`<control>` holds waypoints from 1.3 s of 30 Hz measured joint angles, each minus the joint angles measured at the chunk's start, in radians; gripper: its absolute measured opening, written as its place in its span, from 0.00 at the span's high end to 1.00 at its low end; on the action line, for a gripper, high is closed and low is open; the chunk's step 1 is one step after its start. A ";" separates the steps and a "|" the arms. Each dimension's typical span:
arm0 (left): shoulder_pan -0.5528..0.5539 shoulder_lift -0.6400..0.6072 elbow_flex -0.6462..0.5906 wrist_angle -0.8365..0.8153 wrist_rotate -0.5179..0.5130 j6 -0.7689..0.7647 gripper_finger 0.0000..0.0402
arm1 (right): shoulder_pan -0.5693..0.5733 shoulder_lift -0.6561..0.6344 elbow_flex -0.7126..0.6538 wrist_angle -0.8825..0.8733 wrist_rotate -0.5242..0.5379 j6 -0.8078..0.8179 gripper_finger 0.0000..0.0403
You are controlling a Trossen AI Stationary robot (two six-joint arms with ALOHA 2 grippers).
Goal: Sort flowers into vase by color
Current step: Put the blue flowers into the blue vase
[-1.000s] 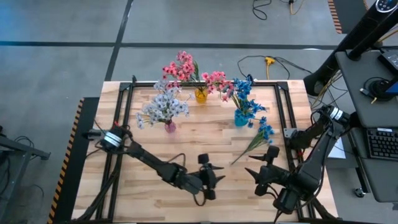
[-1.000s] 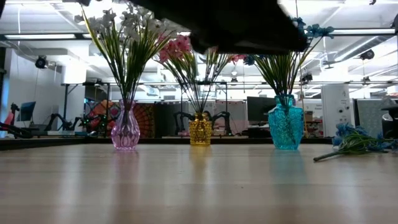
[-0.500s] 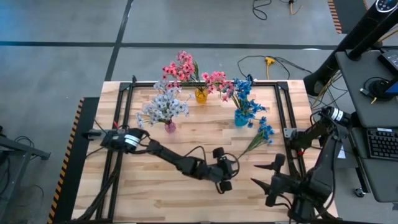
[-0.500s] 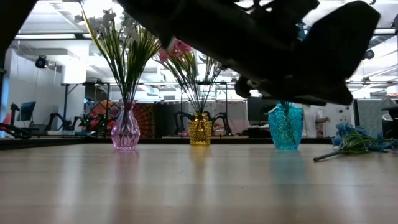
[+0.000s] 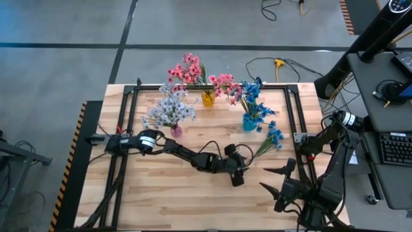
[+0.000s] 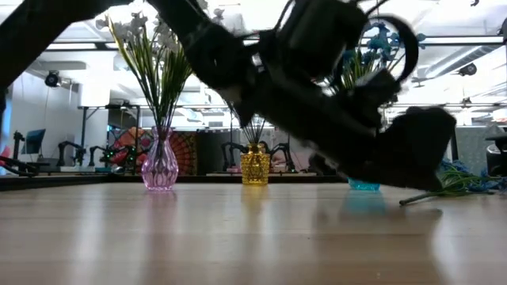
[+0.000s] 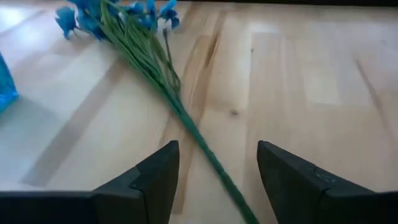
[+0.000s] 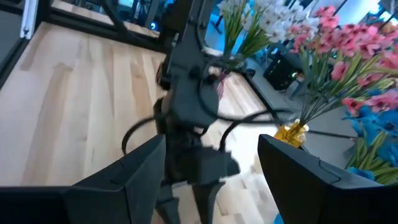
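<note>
A loose blue flower sprig (image 5: 267, 143) lies flat on the table to the right of centre, with its blossoms toward the blue vase (image 5: 249, 121) and its stem end toward the near side. My left gripper (image 5: 239, 173) is open and low over that stem end. In the left wrist view the green stem (image 7: 200, 144) runs between the two fingers of the left gripper (image 7: 217, 155) without touching them. My right gripper (image 5: 270, 180) waits open near the table's near right corner. The purple vase (image 5: 175, 131) holds white-lavender sprigs and the yellow vase (image 5: 207, 98) holds pink ones.
The three vases stand in a row toward the far edge: the purple vase (image 6: 160, 166), the yellow vase (image 6: 254, 166) and the blue vase (image 6: 364, 184), which is partly hidden behind my left arm. A black frame (image 5: 293, 122) borders the table. Bare wood lies near and to the left.
My left gripper has reached from the table's near middle toward the right and down to the stem end of the loose blue sprig. My right gripper has drawn back a little toward the near right corner. The sprig has stayed where it lay.
</note>
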 joint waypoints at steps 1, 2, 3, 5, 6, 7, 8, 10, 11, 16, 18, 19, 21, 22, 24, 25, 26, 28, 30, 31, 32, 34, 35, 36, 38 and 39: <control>0.005 0.012 0.000 0.018 0.011 0.000 0.50 | -0.004 0.000 -0.002 -0.001 0.005 0.002 0.38; 0.008 0.021 0.000 0.026 0.031 0.000 0.50 | -0.008 0.000 -0.003 -0.001 0.005 0.007 0.38; 0.011 0.029 0.001 0.030 0.044 -0.001 0.50 | -0.012 0.000 -0.004 -0.004 0.005 0.009 0.38; 0.015 0.041 0.008 0.037 0.046 -0.013 0.51 | -0.020 -0.001 -0.004 -0.003 0.005 0.011 0.38; 0.017 0.044 0.007 0.042 0.042 -0.020 0.51 | -0.025 -0.001 -0.005 -0.003 0.005 0.011 0.38; 0.018 0.045 0.008 0.037 0.040 -0.023 0.52 | -0.028 -0.001 -0.005 -0.003 0.005 0.011 0.38; 0.018 0.045 0.008 0.030 0.039 -0.026 0.54 | -0.033 -0.001 -0.005 -0.003 0.004 0.012 0.38; 0.018 0.045 0.008 0.016 0.025 -0.029 0.59 | -0.037 -0.001 -0.006 -0.002 0.004 0.016 0.38; 0.018 0.044 0.008 0.010 0.011 -0.030 0.63 | -0.038 -0.001 -0.006 -0.002 0.004 0.017 0.38; 0.018 0.042 0.009 -0.021 -0.011 -0.073 0.88 | -0.040 -0.001 -0.006 -0.002 0.004 0.049 0.38; 0.019 0.041 0.009 -0.032 -0.017 -0.088 0.97 | -0.039 -0.001 -0.006 -0.001 0.004 0.069 0.38; 0.019 0.041 0.009 -0.031 -0.020 -0.097 0.98 | -0.040 -0.001 -0.006 -0.001 0.003 0.076 0.38; 0.018 0.041 0.008 -0.030 -0.022 -0.106 0.98 | -0.039 -0.001 -0.007 -0.001 0.001 0.088 0.38; 0.018 0.040 0.008 -0.030 -0.021 -0.109 0.98 | -0.039 -0.001 -0.007 -0.001 -0.002 0.090 0.38; 0.016 0.036 0.007 -0.033 -0.020 -0.111 0.99 | -0.039 -0.001 -0.007 -0.001 -0.017 0.099 0.38; 0.013 0.031 0.006 -0.038 -0.020 -0.111 0.99 | -0.039 -0.001 -0.007 -0.001 -0.030 0.106 0.38; 0.009 0.023 0.005 -0.048 -0.019 -0.107 0.99 | -0.039 -0.001 -0.007 -0.001 -0.044 0.114 0.38; 0.001 0.002 0.002 -0.083 -0.019 -0.092 0.99 | -0.034 -0.001 -0.007 0.001 -0.068 0.117 0.38; -0.010 -0.027 0.000 -0.149 -0.021 -0.077 1.00 | -0.021 -0.001 -0.007 0.002 -0.076 0.129 0.38; -0.017 -0.045 0.000 -0.192 -0.030 -0.073 1.00 | -0.014 -0.001 -0.007 0.002 -0.071 0.145 0.38; -0.023 -0.066 -0.001 -0.238 -0.041 -0.073 1.00 | -0.004 -0.001 -0.007 0.002 -0.058 0.159 0.38; -0.037 -0.109 -0.012 -0.289 -0.060 -0.070 1.00 | 0.021 -0.002 -0.007 0.003 -0.021 0.187 0.38; -0.046 -0.132 -0.019 -0.295 -0.062 -0.060 1.00 | 0.032 -0.002 -0.006 0.004 -0.002 0.198 0.38; -0.053 -0.156 -0.027 -0.301 -0.063 -0.047 1.00 | 0.044 -0.002 -0.005 0.004 0.014 0.204 0.38; -0.069 -0.203 -0.045 -0.302 -0.066 -0.024 1.00 | 0.065 -0.003 -0.005 0.006 0.038 0.222 0.38; -0.075 -0.232 -0.062 -0.303 -0.068 -0.017 1.00 | 0.075 -0.003 -0.005 0.007 0.049 0.229 0.38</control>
